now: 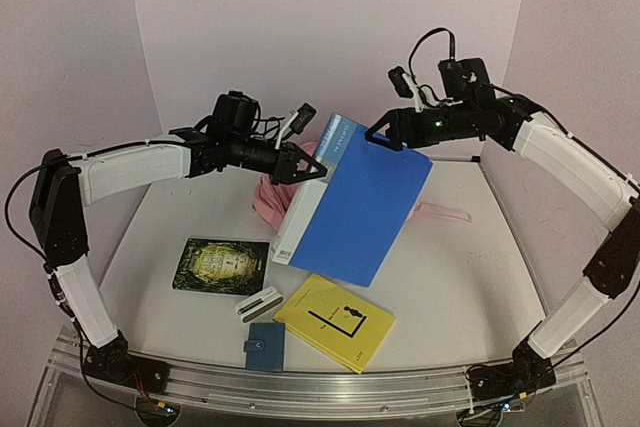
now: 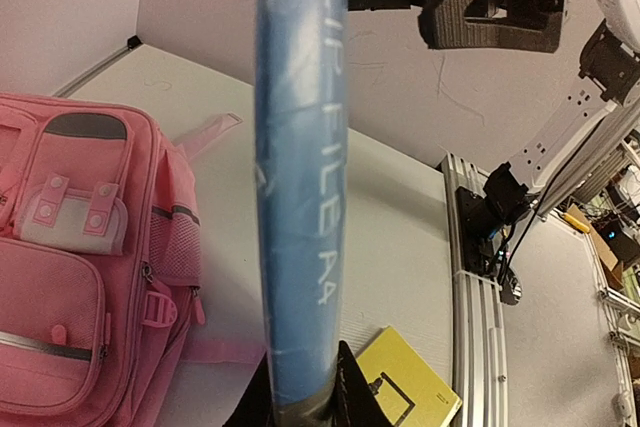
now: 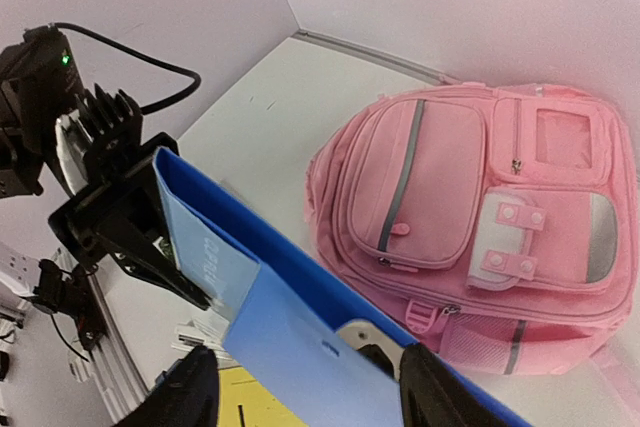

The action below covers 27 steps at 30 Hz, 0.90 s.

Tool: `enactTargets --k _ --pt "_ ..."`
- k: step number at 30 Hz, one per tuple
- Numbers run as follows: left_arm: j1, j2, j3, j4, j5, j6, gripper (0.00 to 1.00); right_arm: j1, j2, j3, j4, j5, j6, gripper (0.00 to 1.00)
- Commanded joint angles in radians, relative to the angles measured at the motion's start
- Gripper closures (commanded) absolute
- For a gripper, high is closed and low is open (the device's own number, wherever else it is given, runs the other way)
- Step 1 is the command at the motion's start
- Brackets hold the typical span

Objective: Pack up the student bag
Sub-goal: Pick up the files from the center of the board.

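Top view: the blue file (image 1: 365,197) hangs above the student bag (image 1: 268,202), seemingly mid-handover. Left wrist view: the left gripper (image 2: 300,402) clamps the file's spine. Right wrist view: the right gripper (image 3: 310,387) stands spread and released, above the flat-lying bag.

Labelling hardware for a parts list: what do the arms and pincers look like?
The left arm and right arm have white shells, black joints and black cables. The left pincer and right pincer are black, triangular-fingered.

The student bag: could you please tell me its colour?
Pink, with grey trim on its pockets; the student bag shows best in the right wrist view.
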Motion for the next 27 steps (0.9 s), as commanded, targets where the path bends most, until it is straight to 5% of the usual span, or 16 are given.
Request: enactTargets --k 1,5,18,27 --pt "0.004 -0.087 0.045 0.054 -0.032 -0.019 1.0 0.006 -0.079 0.054 0.0 0.093 -0.03 0.16" --pt "0.004 -0.123 0.099 -0.064 0.004 -0.009 1.0 0.006 -0.106 0.04 -0.011 0.062 -0.04 0.02" --pt "0.005 -0.304 0.104 -0.52 0.13 0.087 1.0 0.057 -0.048 0.091 -0.221 -0.091 -0.093 0.02" --pt "0.005 -0.3 0.14 -0.676 0.183 0.139 1.0 0.136 0.02 0.129 -0.265 -0.34 -0.195 0.26"
